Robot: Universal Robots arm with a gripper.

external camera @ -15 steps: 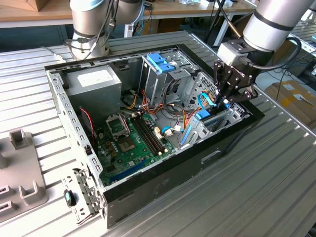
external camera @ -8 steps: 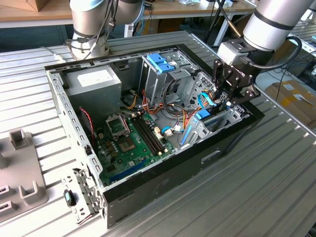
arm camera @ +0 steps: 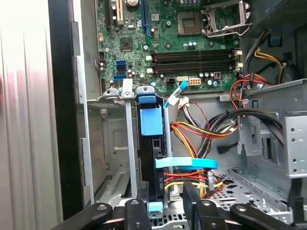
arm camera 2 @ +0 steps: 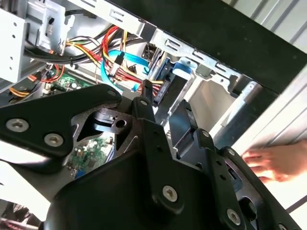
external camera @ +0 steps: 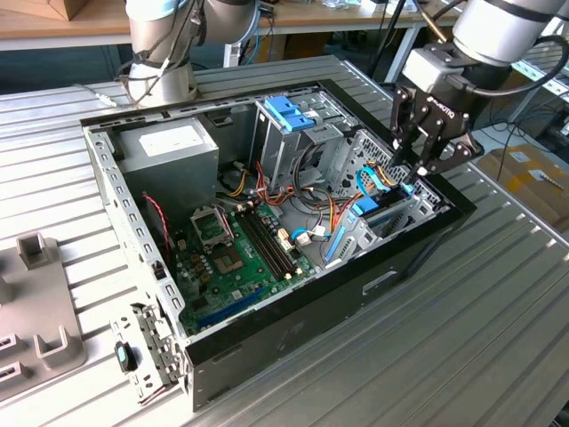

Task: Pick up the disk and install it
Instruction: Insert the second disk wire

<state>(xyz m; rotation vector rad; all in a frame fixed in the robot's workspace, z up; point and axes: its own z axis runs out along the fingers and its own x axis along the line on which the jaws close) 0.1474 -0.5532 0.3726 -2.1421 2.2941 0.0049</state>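
disk (arm camera: 150,158) upright in bay slot at case (external camera: 418,249) front, blue rail tab up | tool (external camera: 425,160) just above it, fingers straddle its edge, can't tell if pinching | I judge: push straight down, avoid cables (arm camera: 192,132)

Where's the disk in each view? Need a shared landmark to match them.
Exterior view: disk stands on edge in the bay at the case's right end, below the end effector.
Second wrist view: disk seated upright in the bay.
First wrist view: disk upright.
Landmark: motherboard.
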